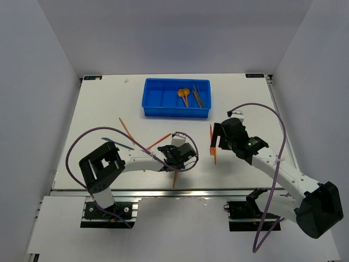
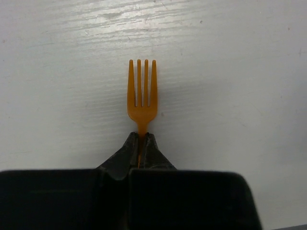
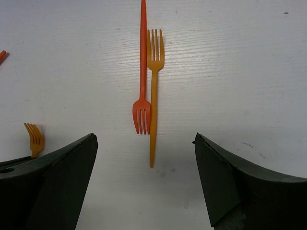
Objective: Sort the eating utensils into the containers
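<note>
My left gripper [image 2: 141, 136] is shut on the neck of an orange fork [image 2: 142, 96], whose tines point away from me just above the white table. In the top view this gripper [image 1: 187, 157] sits at front centre. My right gripper [image 3: 146, 139] is open and empty. Between and just beyond its fingers lie a red-orange fork [image 3: 142, 86] and an orange fork [image 3: 154, 96], side by side and pointing opposite ways. They also show in the top view [image 1: 212, 144]. The blue tray [image 1: 158, 98] stands at the back, with orange spoons [image 1: 185, 94] and dark sticks [image 1: 197, 97] in its right compartments.
An orange stick [image 1: 126, 131], a red-orange stick [image 1: 158, 142] and a dark blue knife [image 1: 118, 144] lie on the table left of my left gripper. An orange handle end [image 1: 175, 179] shows just in front of it. Purple cables loop over both arms.
</note>
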Controlling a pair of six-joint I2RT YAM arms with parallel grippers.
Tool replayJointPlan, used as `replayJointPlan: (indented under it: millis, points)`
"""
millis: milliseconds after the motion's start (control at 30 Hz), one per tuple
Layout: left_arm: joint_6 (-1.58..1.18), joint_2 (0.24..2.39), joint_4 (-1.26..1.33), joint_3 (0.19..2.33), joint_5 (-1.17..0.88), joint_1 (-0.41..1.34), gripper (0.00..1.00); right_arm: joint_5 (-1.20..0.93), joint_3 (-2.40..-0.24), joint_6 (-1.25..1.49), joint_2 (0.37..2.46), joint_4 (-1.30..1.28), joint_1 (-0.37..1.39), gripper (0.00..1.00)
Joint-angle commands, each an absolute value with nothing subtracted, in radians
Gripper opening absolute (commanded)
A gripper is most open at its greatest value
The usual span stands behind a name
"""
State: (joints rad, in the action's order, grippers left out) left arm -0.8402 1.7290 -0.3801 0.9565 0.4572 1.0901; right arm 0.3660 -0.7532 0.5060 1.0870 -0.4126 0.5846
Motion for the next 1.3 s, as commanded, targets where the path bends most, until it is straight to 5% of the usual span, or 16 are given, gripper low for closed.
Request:
replayJointPlan:
  millis: [0,267,400,800,1267]
  points:
    - [-0.865,1.749,-0.425,0.946,0.431,1.108,0.0,0.367,-0.746,0.488,1.066,-0.383,0.584,0.86]
    - [-0.735,1.603,-0.604,1.183,0.687,1.054,0.0,0.357,-0.749,0.48,1.055,-0.37,0.577,0.86]
    - [-0.531,1.607,-0.525,1.371,0.524,0.843,0.0,0.342,-0.746,0.474,1.072,-0.348,0.565,0.86]
    - [-0.25,2.227,-0.454,2.26,0.37,0.522,0.0,0.285,-0.756,0.437,1.138,-0.295,0.545,0.86]
    - [-0.252,2.315,-0.143,2.099,0.299,0.457,0.0,0.281,-0.739,0.405,1.189,-0.262,0.545,0.86]
